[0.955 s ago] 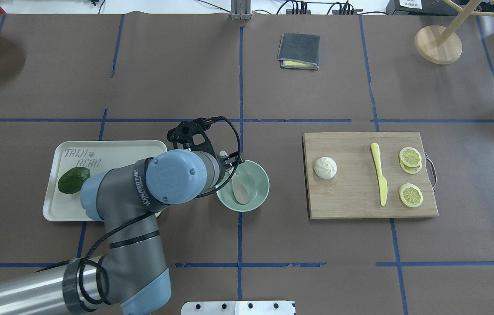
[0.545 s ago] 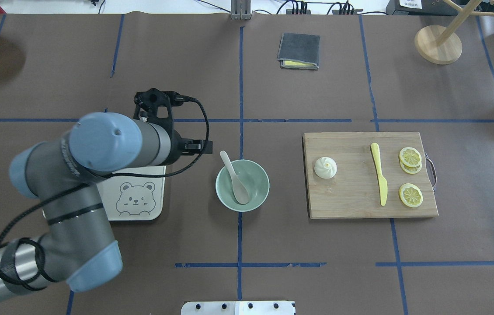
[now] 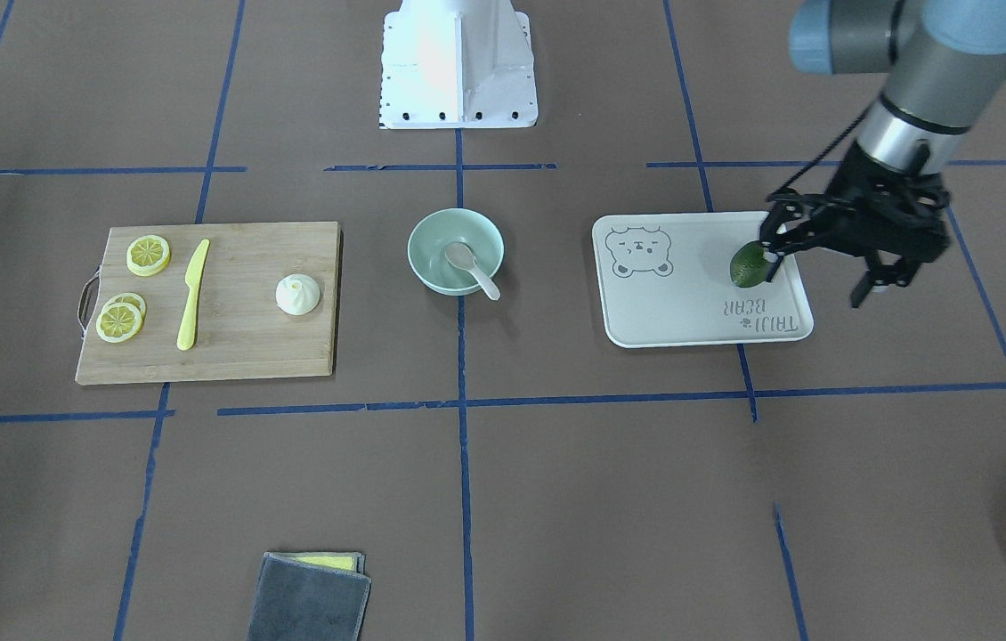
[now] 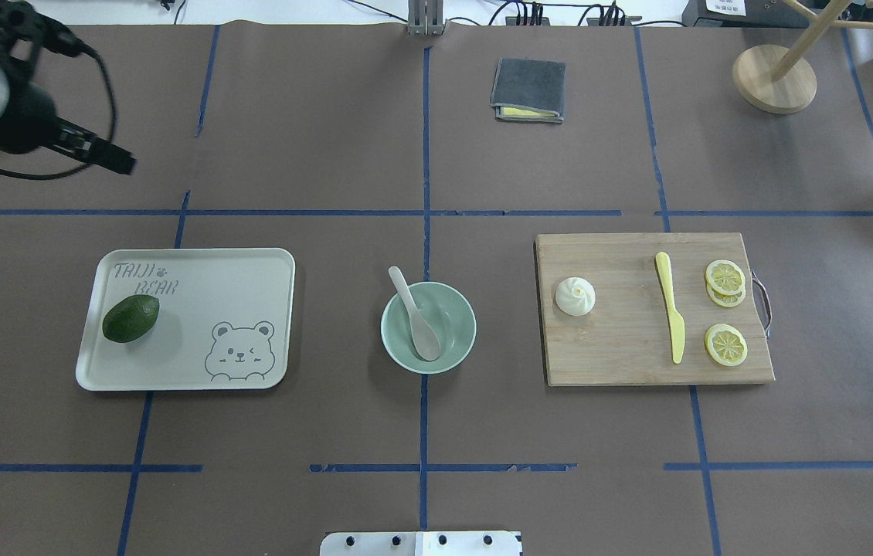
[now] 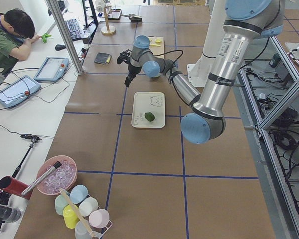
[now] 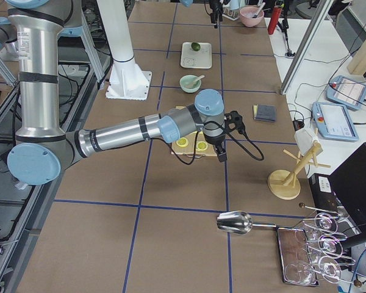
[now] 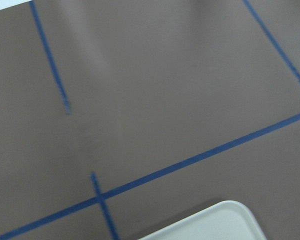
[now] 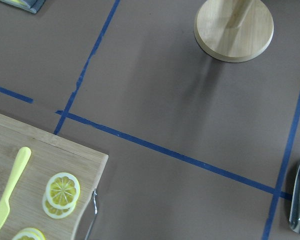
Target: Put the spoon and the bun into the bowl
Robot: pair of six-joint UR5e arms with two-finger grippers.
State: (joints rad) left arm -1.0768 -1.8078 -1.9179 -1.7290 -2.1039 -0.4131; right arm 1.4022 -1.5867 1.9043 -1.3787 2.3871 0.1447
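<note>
The off-white spoon (image 4: 421,328) lies with its scoop in the mint-green bowl (image 4: 453,313) and its handle over the far-left rim; both also show in the front view, the spoon (image 3: 470,263) and the bowl (image 3: 430,251). The white pleated bun (image 4: 575,296) sits on the left part of the wooden cutting board (image 4: 622,344). My left gripper (image 3: 819,276) is open and empty, raised beyond the tray's far-left corner, far from the bowl. My right gripper (image 6: 221,152) shows only in the exterior right view, high near the board's right end; it is open.
A yellow knife (image 4: 671,316) and lemon slices (image 4: 725,344) lie on the board. A white tray (image 4: 197,309) with a dark green fruit (image 4: 130,317) sits left of the bowl. A folded grey cloth (image 4: 528,90) and a wooden stand (image 4: 774,77) are at the back.
My left gripper drew back left and away to the table's far-left area. The spoon stays in the bowl.
</note>
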